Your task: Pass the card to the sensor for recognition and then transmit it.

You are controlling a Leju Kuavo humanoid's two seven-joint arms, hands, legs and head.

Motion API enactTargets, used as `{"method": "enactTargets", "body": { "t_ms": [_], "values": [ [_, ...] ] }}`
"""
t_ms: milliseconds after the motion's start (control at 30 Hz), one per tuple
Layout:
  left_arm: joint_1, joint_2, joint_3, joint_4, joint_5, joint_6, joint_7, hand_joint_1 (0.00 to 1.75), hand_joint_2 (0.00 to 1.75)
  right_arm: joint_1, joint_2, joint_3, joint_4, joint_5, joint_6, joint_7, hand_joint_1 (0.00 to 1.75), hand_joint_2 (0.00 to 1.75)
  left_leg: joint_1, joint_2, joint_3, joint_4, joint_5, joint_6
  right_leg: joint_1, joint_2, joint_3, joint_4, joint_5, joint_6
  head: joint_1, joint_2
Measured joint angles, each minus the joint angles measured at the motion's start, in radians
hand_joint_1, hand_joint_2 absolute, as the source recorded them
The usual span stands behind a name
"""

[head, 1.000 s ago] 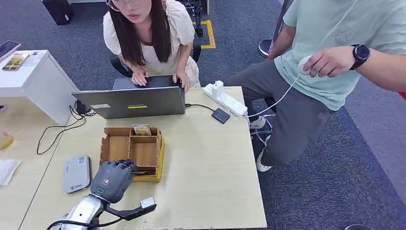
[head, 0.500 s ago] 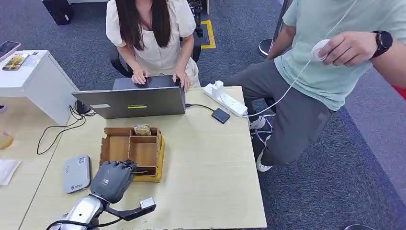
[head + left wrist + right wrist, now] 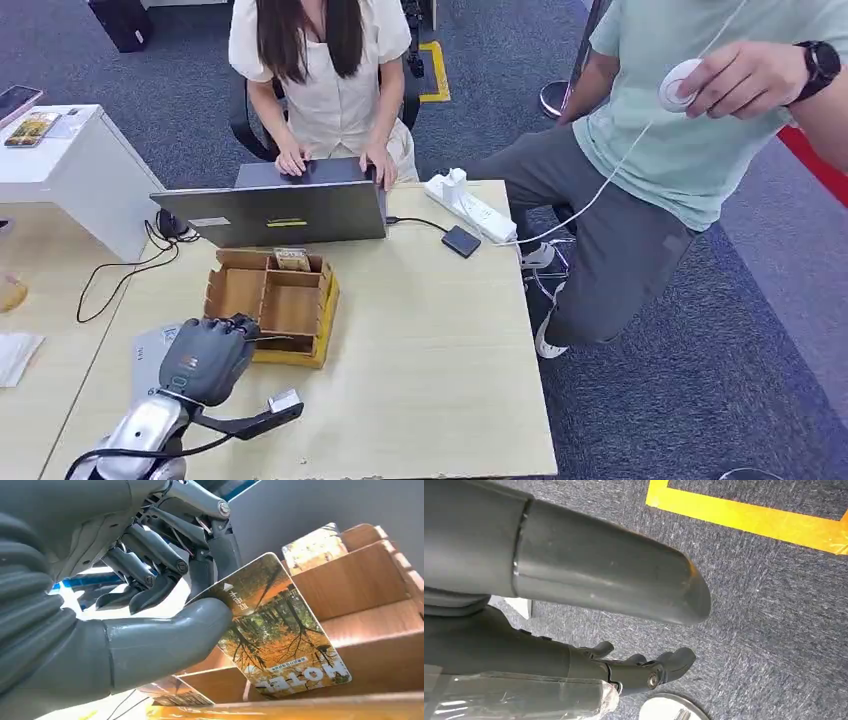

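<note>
Below me I see a pale wooden rectangular worktop (image 3: 440,360) standing on dark blue-grey carpet floor (image 3: 720,380). A white cabinet (image 3: 75,170) stands at my left side. Yellow tape lines (image 3: 437,70) mark the carpet farther away. The light is even.

**Three cameras: one high overview, two close at the wrists**

The head view is looking forward and down from high on the robot, taking in the whole table (image 3: 430,330) and two people beyond it. The left wrist view is sitting very close behind the left hand (image 3: 125,615), turned on its side, facing the wooden organizer (image 3: 380,605); that hand (image 3: 205,358) and organizer (image 3: 270,305) are also appearing in the head view. The right wrist view is pointing down at the carpeted floor (image 3: 774,605), close behind the right hand (image 3: 589,580).
</note>
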Motion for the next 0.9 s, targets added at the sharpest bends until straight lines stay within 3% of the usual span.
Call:
{"method": "enactTargets", "body": {
  "t_ms": [700,900],
  "values": [
    [-0.004,0.002,0.02,-0.008,0.011,0.0,-0.004,1.75,1.75,0.0,0.0,0.0,0.0,0.0,0.0,-0.002,0.0,0.0,0.0,0.0,0.0,0.0,0.0,0.0,0.0,0.0,0.0,0.0,0.0,0.0,0.0,0.0],
    [-0.06,0.043,0.08,-0.042,0.074,-0.035,-0.052,1.75,1.75,0.0,0.0,0.0,0.0,0.0,0.0,-0.005,0.0,0.0,0.0,0.0,0.0,0.0,0.0,0.0,0.0,0.0,0.0,0.0,0.0,0.0,0.0,0.0]
  ]
}}
